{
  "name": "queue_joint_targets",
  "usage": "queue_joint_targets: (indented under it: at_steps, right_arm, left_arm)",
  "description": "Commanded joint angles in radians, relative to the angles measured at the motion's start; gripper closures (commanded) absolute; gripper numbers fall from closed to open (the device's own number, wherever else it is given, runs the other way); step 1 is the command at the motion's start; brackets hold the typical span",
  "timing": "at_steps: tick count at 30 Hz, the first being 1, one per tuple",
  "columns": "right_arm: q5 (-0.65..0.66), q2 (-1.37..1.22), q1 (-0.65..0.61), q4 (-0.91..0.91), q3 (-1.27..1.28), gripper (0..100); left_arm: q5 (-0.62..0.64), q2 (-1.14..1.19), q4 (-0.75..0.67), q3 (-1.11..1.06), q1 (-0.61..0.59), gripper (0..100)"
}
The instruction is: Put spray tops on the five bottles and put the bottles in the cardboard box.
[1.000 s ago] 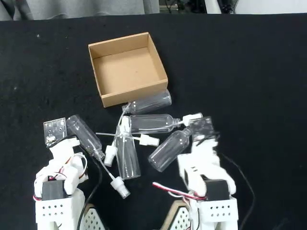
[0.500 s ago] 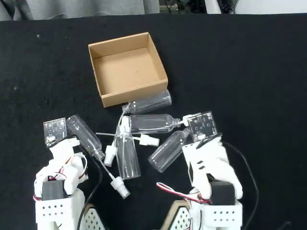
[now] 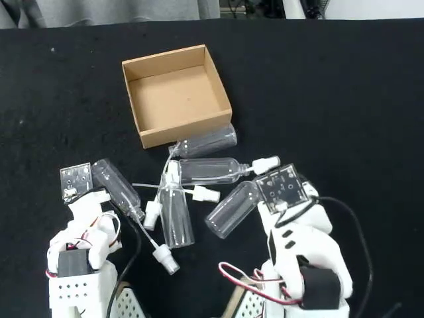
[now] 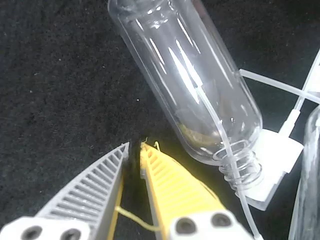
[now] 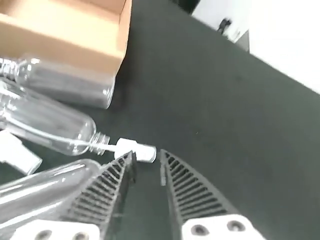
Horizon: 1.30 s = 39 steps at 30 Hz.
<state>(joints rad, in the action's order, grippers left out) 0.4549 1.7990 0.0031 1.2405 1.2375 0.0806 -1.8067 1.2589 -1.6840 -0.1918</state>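
Just ahead of the right gripper point(image 5: 147, 155), whose jaws stand narrowly apart and empty, lies a spray top point(image 5: 136, 149). It sits loosely at the neck of a bottle point(image 5: 47, 125) lying crosswise to the jaws, and the right arm is the nearer one. The left gripper point(image 4: 134, 147) is closed on nothing, beside another bottle point(image 4: 190, 90). Five bottles lie outside the box point(image 3: 185, 128). There seem to be five tops, though the tangle makes that count unsure.

cardboard box point(image 5: 55, 42) cropped, bottle point(image 3: 228, 211) neck uncovered
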Motion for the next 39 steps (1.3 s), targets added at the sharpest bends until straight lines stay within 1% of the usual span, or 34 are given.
queue_joint_targets:
  at_steps: [1, 4, 8, 10, 14, 16, 25, 31, 33, 39]
  right_arm:
    - [0.006, 0.082, 0.014, 0.006, -0.094, 90.8]
    - [0.006, 0.013, -0.028, 0.015, -0.143, 90.7]
    - [-0.014, -0.153, -0.087, 0.037, -0.248, 90.6]
    - [-0.057, -0.246, -0.11, 0.054, -0.305, 90.0]
    - [-0.158, -0.414, -0.161, 0.1, -0.39, 82.8]
    - [-0.215, -0.475, -0.176, 0.11, -0.414, 80.9]
    - [-0.508, -0.659, -0.253, 0.092, -0.424, 80.4]
    - [-0.68, -0.727, -0.269, 0.012, -0.398, 80.4]
    - [-0.706, -0.75, -0.267, -0.009, -0.386, 80.4]
    - [-0.729, -0.843, -0.269, 0.009, -0.383, 80.4]
  left_arm:
    - [-0.011, -0.012, 0.014, -0.016, -0.005, 97]
    - [-0.011, -0.012, 0.014, -0.016, -0.005, 97]
    - [-0.011, -0.012, 0.014, -0.016, -0.005, 97]
    - [-0.011, -0.012, 0.014, -0.016, -0.005, 97]
    - [-0.011, -0.012, 0.014, -0.016, -0.005, 97]
    - [-0.011, -0.012, 0.014, -0.016, -0.005, 97]
    - [-0.011, -0.012, 0.014, -0.016, -0.005, 97]
    - [-0.011, -0.012, 0.014, -0.016, -0.005, 97]
    - [-0.011, -0.012, 0.014, -0.016, -0.005, 97]
    - [-0.011, -0.012, 0.014, -0.016, -0.005, 97]
